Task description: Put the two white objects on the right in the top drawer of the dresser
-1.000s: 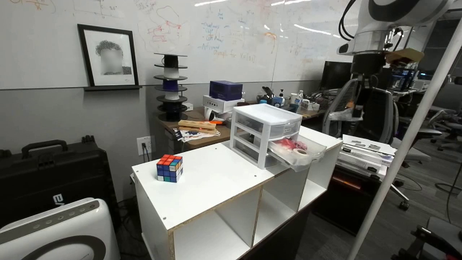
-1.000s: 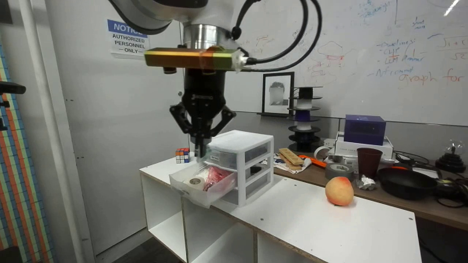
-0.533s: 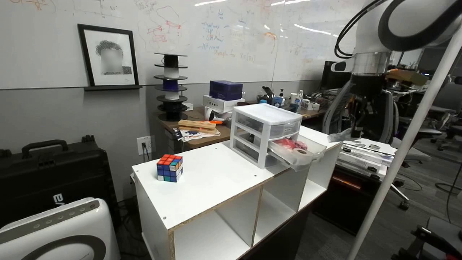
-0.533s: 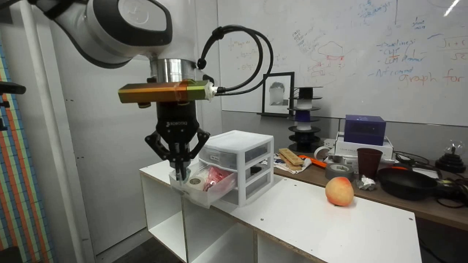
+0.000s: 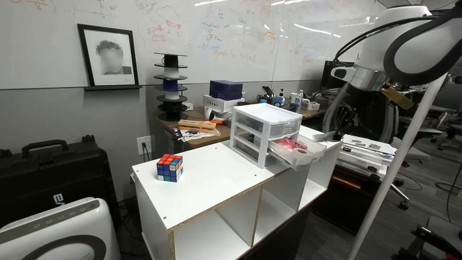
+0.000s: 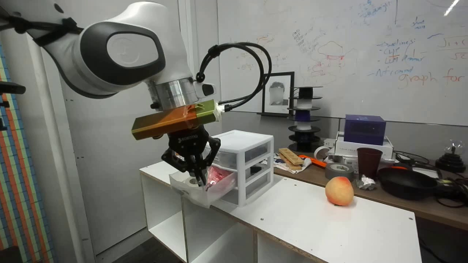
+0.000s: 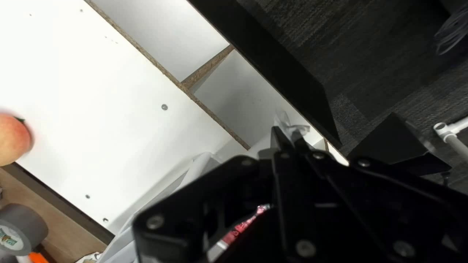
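Note:
The dresser [image 5: 267,112] [image 6: 239,140] is a small white unit on the shelf top. Its top drawer [image 5: 287,129] is closed. The drawer below [image 5: 313,159] [image 6: 192,195] is pulled out and holds a red packet [image 5: 288,143] [image 6: 216,176] and a whitish tape roll [image 5: 300,151] [image 6: 191,181]. My gripper [image 5: 338,135] [image 6: 202,180] [image 7: 290,137] is tilted over the open drawer in an exterior view. Its fingers are shut on a clear plastic piece [image 5: 325,136] [image 7: 292,126]. I cannot tell for sure which things are the two white objects.
The white cubby shelf [image 5: 213,184] [image 6: 292,226] carries a Rubik's cube [image 5: 169,168] and a peach [image 6: 339,191] [image 7: 12,138]. A brown desk [image 6: 409,208] behind holds a pan [image 6: 406,182], a cup [image 6: 369,162] and boxes. A white pole [image 5: 393,169] stands near the arm.
My gripper has come down toward the open drawer and then tilted, with the clear plastic piece still in its fingers. The dresser and drawers have not moved.

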Robot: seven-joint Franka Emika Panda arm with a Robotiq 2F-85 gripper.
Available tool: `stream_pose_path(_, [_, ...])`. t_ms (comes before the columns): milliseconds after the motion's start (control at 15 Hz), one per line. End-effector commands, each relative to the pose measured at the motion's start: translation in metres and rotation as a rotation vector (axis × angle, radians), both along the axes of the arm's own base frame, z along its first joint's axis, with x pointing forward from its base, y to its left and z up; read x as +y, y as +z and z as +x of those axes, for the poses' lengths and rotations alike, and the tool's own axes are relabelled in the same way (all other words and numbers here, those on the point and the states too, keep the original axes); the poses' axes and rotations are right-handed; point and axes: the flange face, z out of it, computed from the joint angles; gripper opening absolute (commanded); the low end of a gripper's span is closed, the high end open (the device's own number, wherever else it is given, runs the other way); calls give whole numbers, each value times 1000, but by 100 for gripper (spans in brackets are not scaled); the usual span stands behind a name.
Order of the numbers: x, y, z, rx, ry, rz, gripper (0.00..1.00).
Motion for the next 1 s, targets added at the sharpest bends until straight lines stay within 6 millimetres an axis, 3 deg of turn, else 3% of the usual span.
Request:
stream_pose_path(0, [-1, 0, -3, -80, -8, 22, 1])
stream_pose_path(533, [-3, -6, -7, -127, -85, 84, 1])
stream_pose_path(600, [25, -9, 18, -142, -92, 107, 1])
stream_pose_path(933, [78, -18, 30, -240, -85, 194, 1])
